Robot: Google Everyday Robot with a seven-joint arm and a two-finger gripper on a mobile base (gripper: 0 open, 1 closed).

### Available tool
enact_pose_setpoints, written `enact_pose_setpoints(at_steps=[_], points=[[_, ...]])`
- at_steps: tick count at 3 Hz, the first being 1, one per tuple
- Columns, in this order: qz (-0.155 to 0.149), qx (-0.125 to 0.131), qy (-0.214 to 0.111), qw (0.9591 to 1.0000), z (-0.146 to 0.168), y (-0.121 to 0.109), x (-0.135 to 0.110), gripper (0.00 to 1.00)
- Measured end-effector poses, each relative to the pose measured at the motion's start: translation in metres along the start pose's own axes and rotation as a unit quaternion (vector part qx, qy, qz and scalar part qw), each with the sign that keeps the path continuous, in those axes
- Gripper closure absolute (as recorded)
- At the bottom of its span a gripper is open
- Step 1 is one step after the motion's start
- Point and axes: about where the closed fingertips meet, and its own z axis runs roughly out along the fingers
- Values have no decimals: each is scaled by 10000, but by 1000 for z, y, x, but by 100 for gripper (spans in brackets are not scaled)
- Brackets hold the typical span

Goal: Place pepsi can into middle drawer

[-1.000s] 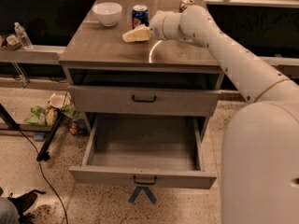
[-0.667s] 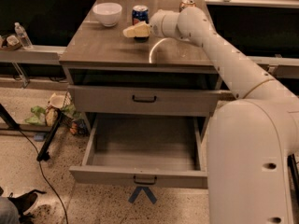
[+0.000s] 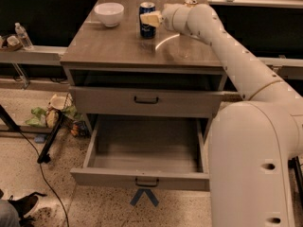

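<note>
Camera view — a cabinet seen from the front and above.

**Hazards, near to far.** The open drawer (image 3: 142, 178), lower centre and presumably the middle one, has a raised front wall. A can carried low could strike that wall. A can released high could tip on the flat drawer floor and roll. The shut drawer (image 3: 113, 100) sits above it, so the path down must first clear the front edge of the top (image 3: 109, 48).

On the top, at upper centre, the can (image 3: 146, 29) stands upright. The gripper (image 3: 152, 19) lies against or just across its upper right side. Whether it has closed on the can cannot be told. Contact this high and off-centre could let the smooth wall slip, or push the can over toward the bowl (image 3: 109, 13) near it on the left.

**Materials and shapes, near to far.**
- Open drawer: a matte grey box with straight walls and a thin dark bar handle.
- Top: brown wood-grain laminate with a satin finish — a curved streak of glare lies right of the can.
- Can: a small cylinder, glossy dark blue with a silver rim. It is likely thin metal and easily dented.
- Gripper: pale cream and blunt, on a smooth, rounded white arm (image 3: 227, 46).
- Bowl: white, round and shallow. Its material cannot be told.
</note>
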Motion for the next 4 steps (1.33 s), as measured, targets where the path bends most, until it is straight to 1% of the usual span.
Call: enact_pose_setpoints(at_steps=[1,2,3,4], points=[[-11,73,-17,10000,-5,-9,-3,54],[-14,-70,9,10000,-4,-7,0,79],[6,-247,71,9997,-3,-2,6,99],[24,-372,129,9992,-7,3,7,86]])
